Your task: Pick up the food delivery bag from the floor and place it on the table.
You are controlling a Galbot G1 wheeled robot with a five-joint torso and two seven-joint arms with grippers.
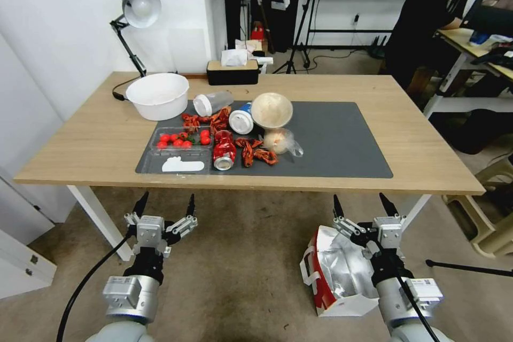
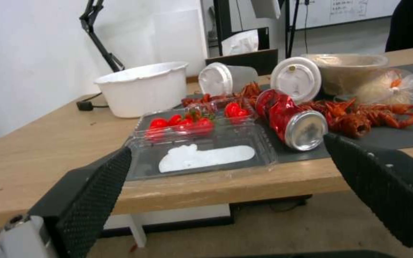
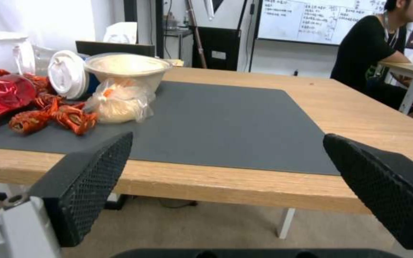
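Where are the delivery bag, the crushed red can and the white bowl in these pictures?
food delivery bag (image 1: pixel 342 270): head view, on its silver foil lining.
crushed red can (image 2: pixel 288 118): left wrist view, on its dented red side.
white bowl (image 1: pixel 158 97): head view, on its inside.

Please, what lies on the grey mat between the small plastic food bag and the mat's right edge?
Nothing. In the head view the dark grey mat is bare from the clear plastic food bag to its right edge; the right wrist view agrees.

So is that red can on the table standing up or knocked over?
Knocked over. The crushed red can lies on its side on the dark grey mat, its silver end facing the table's front edge.
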